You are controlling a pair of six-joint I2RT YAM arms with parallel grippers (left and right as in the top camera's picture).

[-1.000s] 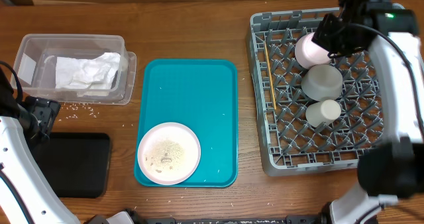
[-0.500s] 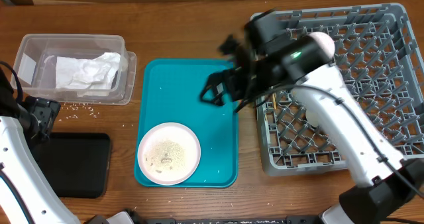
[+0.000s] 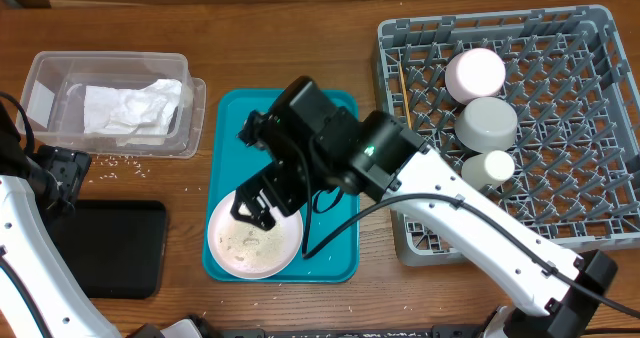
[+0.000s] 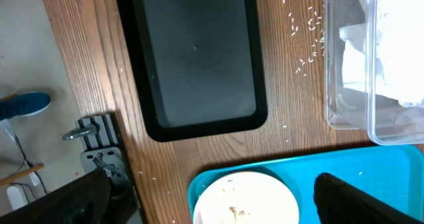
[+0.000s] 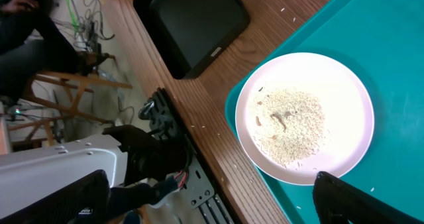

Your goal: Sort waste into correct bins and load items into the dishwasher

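Observation:
My right gripper (image 3: 254,210) hangs open and empty over the far edge of the large pinkish-white plate (image 3: 287,240), which lies on the teal tray (image 3: 300,128) with a heap of rice (image 5: 288,124) on it. In the right wrist view the plate (image 5: 358,98) sits just ahead of the wide-apart right gripper (image 5: 212,204). The dish rack (image 3: 560,188) holds the pink bowl (image 3: 475,73), grey-green bowl (image 3: 487,123), white cup (image 3: 488,168) and chopsticks (image 3: 405,118). Crumpled napkins (image 3: 130,106) lie in the clear tub (image 3: 40,78). The left gripper (image 3: 60,173) stays open beside the black tray (image 3: 105,248).
Loose rice grains (image 3: 120,161) are scattered on the wood between the tub and the black tray (image 4: 195,58). The table's front edge runs to the left of the plate in the right wrist view. My right arm stretches from the lower right across the teal tray.
The right gripper let go of the pink bowl in the rack and opened. The arm then swung left across the teal tray to the plate. The left arm stayed still.

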